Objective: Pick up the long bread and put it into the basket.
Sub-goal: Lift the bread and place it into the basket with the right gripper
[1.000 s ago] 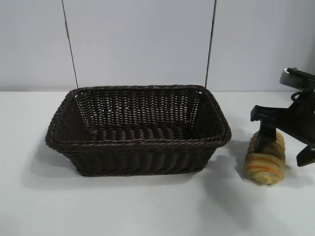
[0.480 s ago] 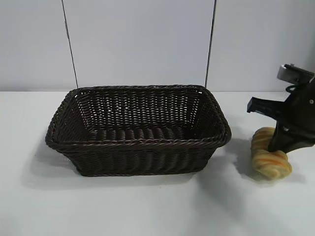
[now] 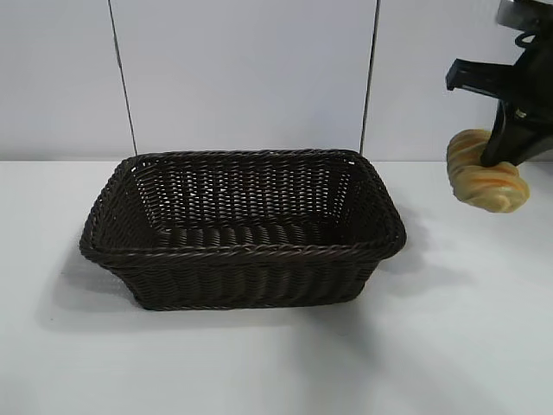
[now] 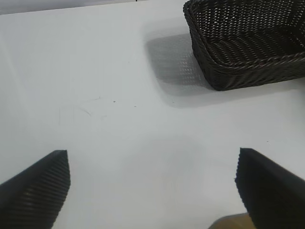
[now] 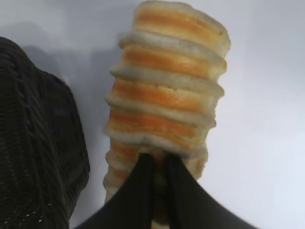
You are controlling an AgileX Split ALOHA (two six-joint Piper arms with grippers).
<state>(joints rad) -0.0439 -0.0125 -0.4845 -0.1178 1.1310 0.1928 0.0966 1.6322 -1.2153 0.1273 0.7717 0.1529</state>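
The long bread (image 3: 484, 180), golden-yellow with orange-brown ridges, hangs in the air at the right, above the table and to the right of the basket (image 3: 246, 252). My right gripper (image 3: 505, 156) is shut on it, pinching it around its middle. In the right wrist view the two black fingers (image 5: 138, 191) squeeze the long bread (image 5: 167, 90), with the basket rim (image 5: 43, 143) beside it. The dark brown wicker basket stands at the table's middle with nothing in it. My left gripper (image 4: 152, 186) hovers open over bare table, off to one side of the basket (image 4: 248, 47).
The white tabletop (image 3: 449, 346) lies all round the basket. A pale wall with two thin dark vertical lines (image 3: 370, 78) stands behind.
My right gripper has lifted the long bread off the table to well above the basket rim's height. The left arm has not moved.
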